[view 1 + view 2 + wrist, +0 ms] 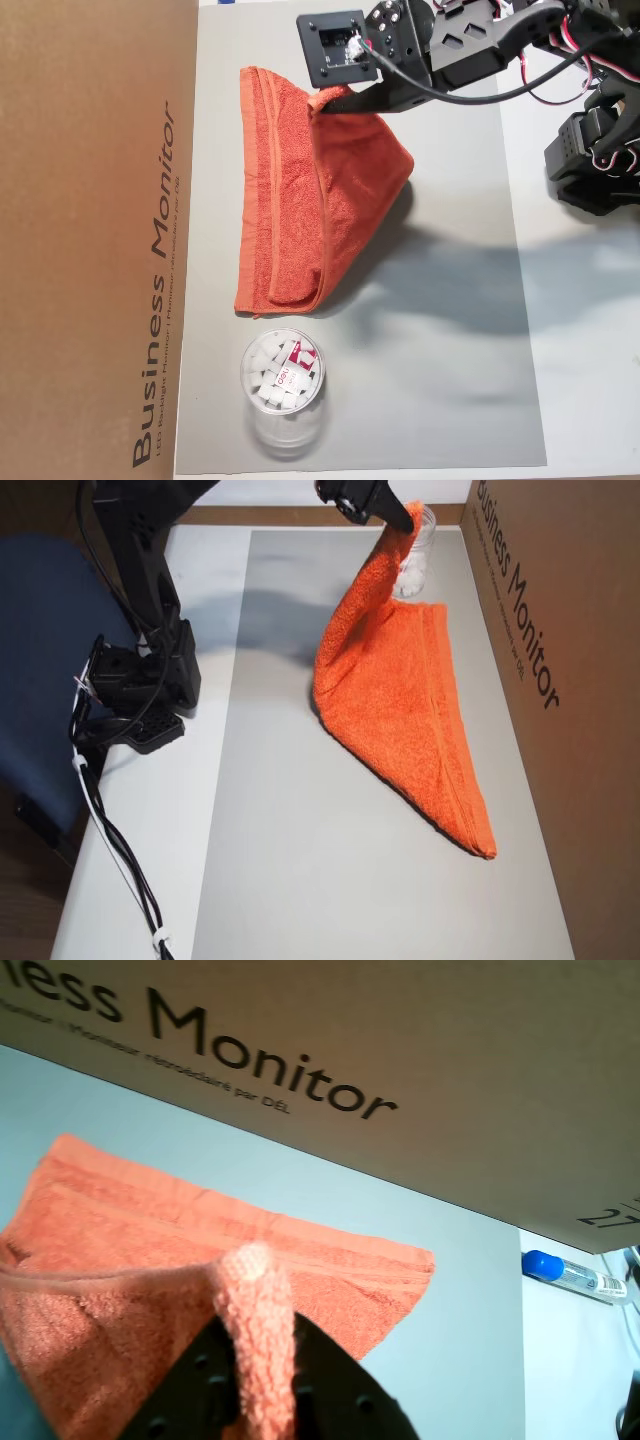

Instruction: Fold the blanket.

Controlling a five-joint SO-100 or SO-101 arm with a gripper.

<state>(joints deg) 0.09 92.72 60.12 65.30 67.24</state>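
gripper pinching blanket corner, lifted above grey mat

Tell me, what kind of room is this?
Probably a home or office desk used as a robot workspace: a monitor box beside a grey mat, a blue chair, and the gripper lifting the blanket.

Cardboard box: large dark print "Business Monitor" in both overhead views; wrist view shows it cropped as "ess Monitor". Smaller line beside it, too fine to read except the ending "par DEL". Box corner, wrist view: "27", cut off. Blue-capped tube: barcode label, unreadable.
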